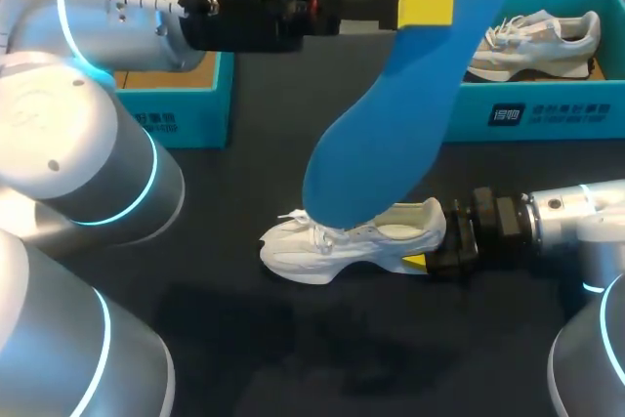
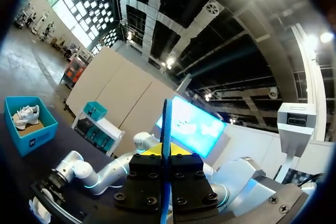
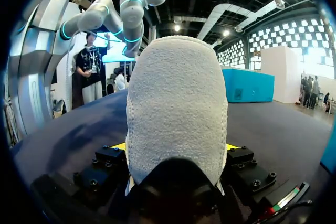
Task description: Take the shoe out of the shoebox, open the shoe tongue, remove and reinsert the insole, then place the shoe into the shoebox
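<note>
2 grippers, both loaded: the left gripper point(image 1: 426, 7) is pinched narrow on the long blue foam insole point(image 1: 391, 114), seen edge-on between its fingers in the left wrist view. The right gripper point(image 1: 435, 246) is closed around the heel of the white lace-up sneaker point(image 1: 371, 239), which sits on its sole on the black table point(image 1: 244, 339). The insole hangs steeply, held near its upper end, with its lower end in the air well above the sneaker. That tip is not inside the shoe, it just overlaps it in the head view. This looks like the insole step. Doing it well means the right gripper pinning the heel so the shoe cannot slide, and the left arm holding the insole in line with the shoe's length, low tip toward the toe, without buckling the foam. The sneaker looks soft and pale, its heel cloth nubbly. It sits well apart from the teal cardboard shoebox point(image 1: 547, 114) at the right, which holds 1 other shoe point(image 1: 537, 41).
</note>
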